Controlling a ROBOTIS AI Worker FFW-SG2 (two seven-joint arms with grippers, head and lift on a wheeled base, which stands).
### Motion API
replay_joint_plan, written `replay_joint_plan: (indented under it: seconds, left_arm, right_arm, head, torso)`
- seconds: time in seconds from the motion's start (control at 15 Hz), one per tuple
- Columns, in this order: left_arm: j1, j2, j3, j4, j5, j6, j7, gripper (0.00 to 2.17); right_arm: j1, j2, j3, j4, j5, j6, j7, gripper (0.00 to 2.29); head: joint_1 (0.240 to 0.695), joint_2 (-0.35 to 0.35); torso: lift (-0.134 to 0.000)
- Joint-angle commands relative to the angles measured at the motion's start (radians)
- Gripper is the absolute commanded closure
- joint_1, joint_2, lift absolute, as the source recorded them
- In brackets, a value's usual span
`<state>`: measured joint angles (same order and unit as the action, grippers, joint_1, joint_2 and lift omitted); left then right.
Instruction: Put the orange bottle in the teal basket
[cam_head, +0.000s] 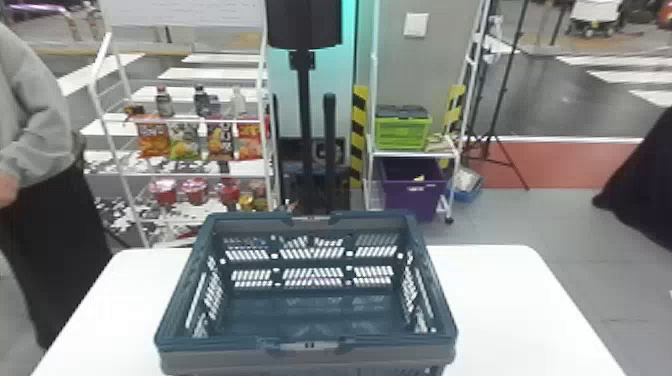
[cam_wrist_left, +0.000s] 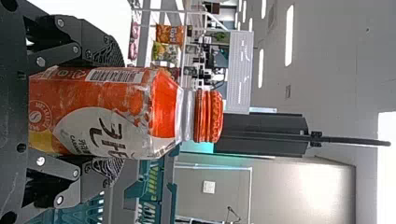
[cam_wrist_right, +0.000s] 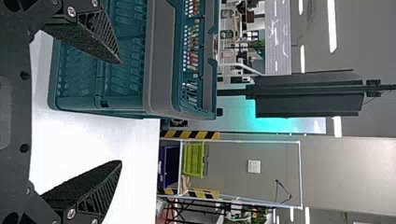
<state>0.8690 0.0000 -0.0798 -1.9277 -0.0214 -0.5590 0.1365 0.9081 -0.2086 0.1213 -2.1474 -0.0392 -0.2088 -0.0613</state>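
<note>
The teal basket (cam_head: 310, 345) stands upright on the white table, and nothing lies inside it in the head view. In the left wrist view my left gripper (cam_wrist_left: 112, 114) is shut on the orange bottle (cam_wrist_left: 163, 109), one finger on each side of its labelled body, with the orange cap beyond the fingertips. Part of the basket (cam_wrist_left: 170, 191) shows past the bottle there. My right gripper (cam_wrist_right: 121, 112) stands open with nothing between its fingers, near the outer side of the basket (cam_wrist_right: 161, 60) in the right wrist view.
The white table (cam_head: 505, 300) extends on both sides of the basket. Behind it are a snack shelf (cam_head: 190, 175), a black stand (cam_head: 305, 100) and a rack with a green crate (cam_head: 402, 132) and a purple bin (cam_head: 415, 195). A person stands at the far left.
</note>
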Motion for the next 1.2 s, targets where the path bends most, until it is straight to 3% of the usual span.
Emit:
replay_joint_plan:
  seconds: [0.0, 0.67, 0.93, 1.13]
  left_arm:
    - [0.001, -0.003, -0.001, -0.005, -0.002, 0.0, 0.0, 0.63]
    - [0.002, -0.003, -0.008, -0.025, -0.005, 0.012, 0.0, 0.62]
    - [0.025, -0.003, 0.022, -0.137, -0.003, 0.061, -0.001, 0.62]
    - [0.025, -0.003, 0.077, -0.257, 0.001, 0.19, -0.015, 0.62]
  right_arm:
    - [0.0, 0.0, 0.001, -0.002, 0.001, 0.003, 0.0, 0.13]
    - [0.005, -0.005, 0.0, -0.008, -0.001, 0.003, 0.0, 0.13]
    - [0.003, -0.006, -0.003, -0.005, -0.004, 0.003, 0.0, 0.13]
    - [-0.006, -0.005, -0.003, 0.004, -0.005, 0.006, 0.0, 0.13]
  head:
    - [0.499, 0.0]
    - [0.499, 0.0]
    - [0.499, 0.0]
    - [0.499, 0.0]
  torso:
    - [0.0]
    - [0.0]
    - [0.0]
    - [0.0]
